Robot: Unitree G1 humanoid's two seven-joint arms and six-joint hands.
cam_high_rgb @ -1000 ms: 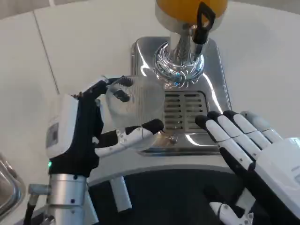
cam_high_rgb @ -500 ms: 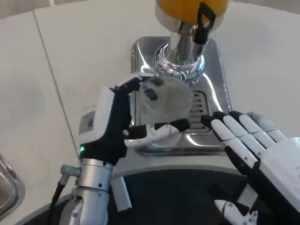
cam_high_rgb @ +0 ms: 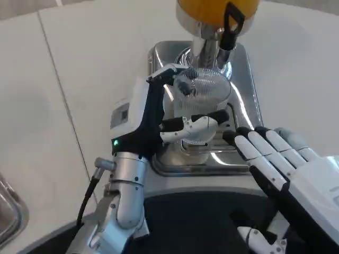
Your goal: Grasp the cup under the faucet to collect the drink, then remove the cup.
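Note:
A clear ribbed plastic cup [cam_high_rgb: 200, 98] is held upright in my left hand [cam_high_rgb: 159, 119], over the grille of the steel drip tray [cam_high_rgb: 241, 79]. Its mouth sits just below the chrome faucet [cam_high_rgb: 211, 50] of the orange drink dispenser [cam_high_rgb: 216, 9]. The black tap handle [cam_high_rgb: 231, 24] hangs at the dispenser's front. The cup looks empty. My right hand [cam_high_rgb: 283, 169] hovers to the right of the tray's front edge with fingers stretched out flat and nothing in it.
The white table [cam_high_rgb: 79, 79] stretches to the left and right of the tray. A bit of a metal object [cam_high_rgb: 8, 211] shows at the lower left edge. The robot's dark body edge [cam_high_rgb: 201, 211] lies below the tray.
My left hand has carried the cup to the right and away from me, from the tray's left front corner to under the faucet. The right hand has barely moved.

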